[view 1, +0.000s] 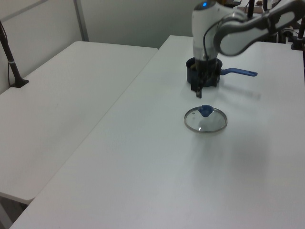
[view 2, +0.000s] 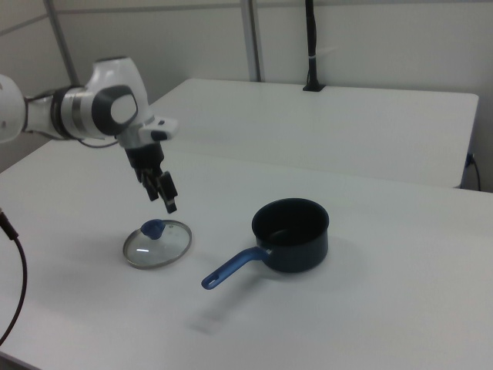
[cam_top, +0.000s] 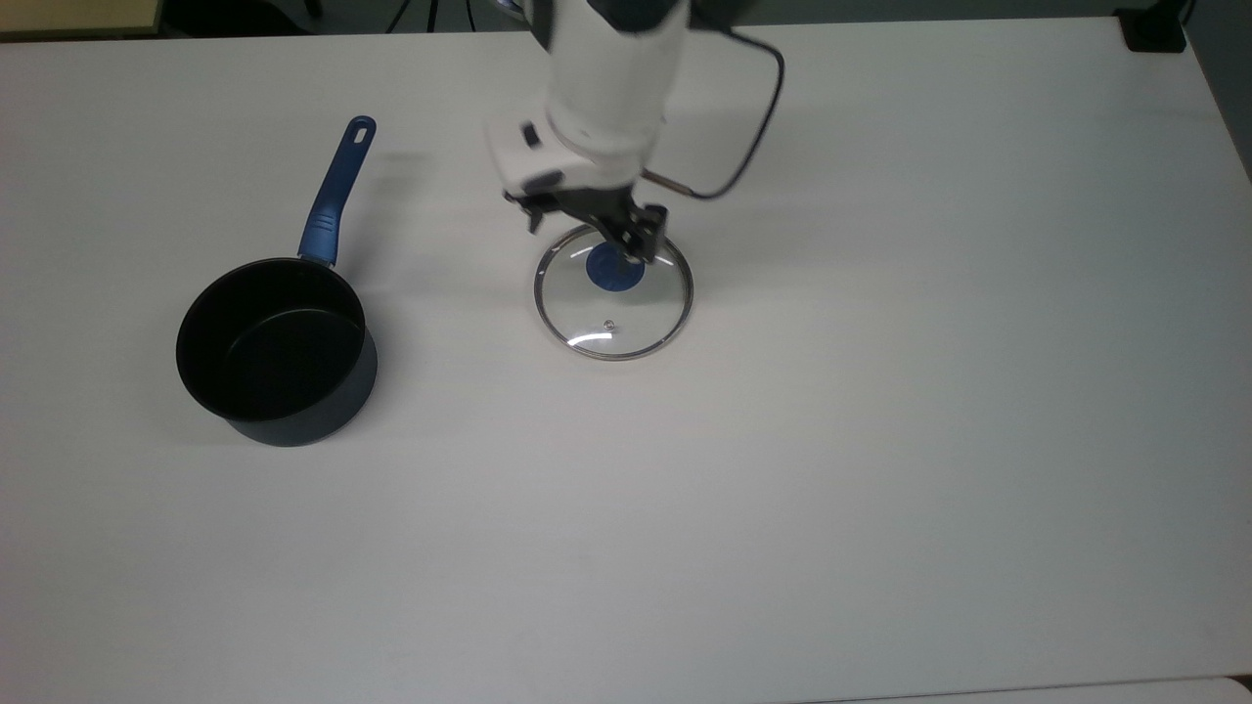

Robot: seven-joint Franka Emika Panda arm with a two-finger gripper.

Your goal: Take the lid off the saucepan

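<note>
The lid [cam_top: 626, 311], clear glass with a metal rim and a blue knob [cam_top: 612, 270], lies flat on the white table [cam_top: 880, 440], well to the right of the saucepan in the top view. The saucepan [cam_top: 276, 350] stands uncovered, black inside, its long blue handle [cam_top: 335, 196] pointing away. My gripper [cam_top: 587, 227] hangs open in the air above the lid's far edge, holding nothing. In the left view the gripper [view 1: 199, 90] hovers in front of the saucepan [view 1: 212, 76], above the lid [view 1: 206, 122]. In the right view the gripper [view 2: 160, 191] is clear of the lid [view 2: 157, 245] and the saucepan [view 2: 291, 233].
A black cable [cam_top: 758, 127] loops from the wrist over the table. A black block [cam_top: 1154, 31] sits at the table's far right corner in the top view. A second white table [view 1: 71, 81] adjoins, with a black pole [view 1: 10, 57] clamped to it.
</note>
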